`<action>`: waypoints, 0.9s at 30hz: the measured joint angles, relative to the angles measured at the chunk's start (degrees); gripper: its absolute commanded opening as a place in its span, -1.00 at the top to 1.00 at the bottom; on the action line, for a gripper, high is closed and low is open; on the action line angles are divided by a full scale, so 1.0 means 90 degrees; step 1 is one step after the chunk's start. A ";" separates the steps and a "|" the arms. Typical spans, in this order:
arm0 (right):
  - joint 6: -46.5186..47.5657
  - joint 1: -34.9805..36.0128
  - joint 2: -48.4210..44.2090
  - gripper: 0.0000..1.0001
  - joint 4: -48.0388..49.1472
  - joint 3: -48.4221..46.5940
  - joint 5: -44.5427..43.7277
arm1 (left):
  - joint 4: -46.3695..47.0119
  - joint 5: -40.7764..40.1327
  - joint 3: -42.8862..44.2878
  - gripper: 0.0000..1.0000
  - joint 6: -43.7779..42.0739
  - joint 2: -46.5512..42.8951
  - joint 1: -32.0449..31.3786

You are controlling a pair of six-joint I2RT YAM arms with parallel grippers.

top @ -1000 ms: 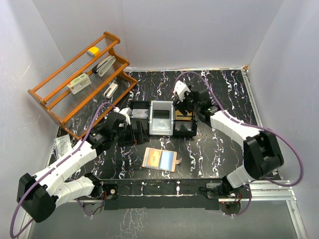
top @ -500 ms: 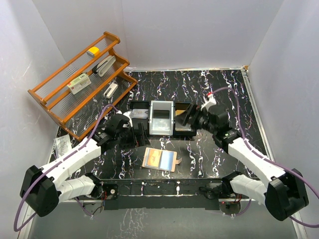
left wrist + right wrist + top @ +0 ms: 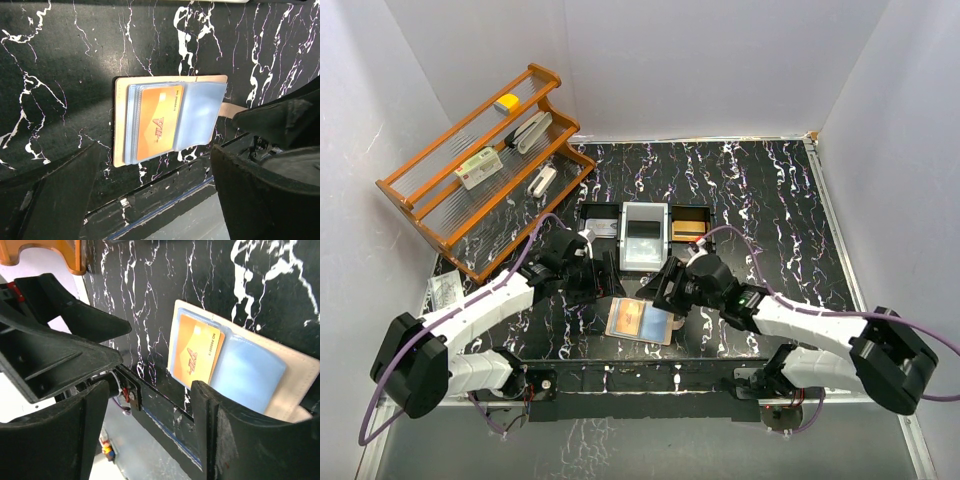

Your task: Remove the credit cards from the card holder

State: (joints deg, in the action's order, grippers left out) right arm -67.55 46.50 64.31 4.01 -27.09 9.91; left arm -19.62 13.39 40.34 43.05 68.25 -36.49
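open beige card holder (image 3: 200, 117) lies flat, an orange credit card (image 3: 159, 121) tucked inside.

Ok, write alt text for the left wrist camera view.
An open beige card holder lies flat on a black marbled table, an orange card showing through its clear sleeves. The left gripper is open and holds nothing, its dark fingers filling the bottom corners.

The right pincer (image 3: 150, 400) hangs with its fingers spread wide over the open holder (image 3: 300, 375), which lies flat on the black marbled counter (image 3: 150, 285). An orange card (image 3: 196, 357) sits in its left pocket. The left pincer (image 3: 122, 344) stands just to the left, fingers parted.
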 measured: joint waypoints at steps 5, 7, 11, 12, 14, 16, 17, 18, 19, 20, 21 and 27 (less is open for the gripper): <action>-0.0410 0.0469 0.0600 -0.08 0.0447 0.0085 -0.0238 | 0.0039 0.0090 -0.0019 -0.62 0.0012 0.0090 0.0000; -0.0495 0.0593 0.0857 0.00 0.0576 0.0083 -0.0284 | 0.0039 0.0117 -0.0019 -0.59 0.0022 0.0138 0.0000; -0.0583 0.0750 0.1226 0.08 0.0729 0.0083 -0.0347 | 0.0068 0.0170 -0.0046 -0.48 0.0046 0.0211 0.0000; -0.0605 0.0763 0.1316 0.10 0.0782 0.0083 -0.0347 | 0.0075 0.0189 -0.0053 -0.46 0.0049 0.0228 0.0000; -0.0646 0.0765 0.1498 0.10 0.0877 0.0083 -0.0345 | 0.0087 0.0231 -0.0053 -0.39 0.0044 0.0274 0.0000; -0.0680 0.0767 0.1659 0.11 0.0947 0.0083 -0.0345 | 0.0085 0.0255 -0.0053 -0.33 0.0044 0.0333 0.0000; -0.0687 0.0767 0.1722 0.12 0.0962 0.0083 -0.0340 | 0.0087 0.0262 -0.0053 -0.30 0.0044 0.0352 0.0000; -0.0697 0.0767 0.1797 0.13 0.0976 0.0083 -0.0323 | 0.0090 0.0279 -0.0053 -0.27 0.0044 0.0372 0.0000; -0.0697 0.0767 0.1875 0.13 0.1013 0.0083 -0.0304 | 0.0102 0.0294 -0.0056 -0.24 0.0044 0.0391 0.0000; -0.0697 0.0767 0.1916 0.14 0.1059 0.0083 -0.0274 | 0.0134 0.0321 -0.0061 -0.22 0.0044 0.0406 0.0000; -0.0695 0.0767 0.1994 0.15 0.1100 0.0083 -0.0265 | 0.0165 0.0350 -0.0068 -0.20 0.0044 0.0415 0.0000; -0.0697 0.0767 0.2290 0.30 0.1375 0.0078 -0.0129 | 0.0372 0.0595 -0.0087 -0.03 -0.0002 0.0576 0.0000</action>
State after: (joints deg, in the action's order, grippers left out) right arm -73.82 53.41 84.93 16.38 -26.39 8.75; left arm -16.27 18.74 39.55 43.03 73.43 -36.49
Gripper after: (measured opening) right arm 0.388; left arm 0.564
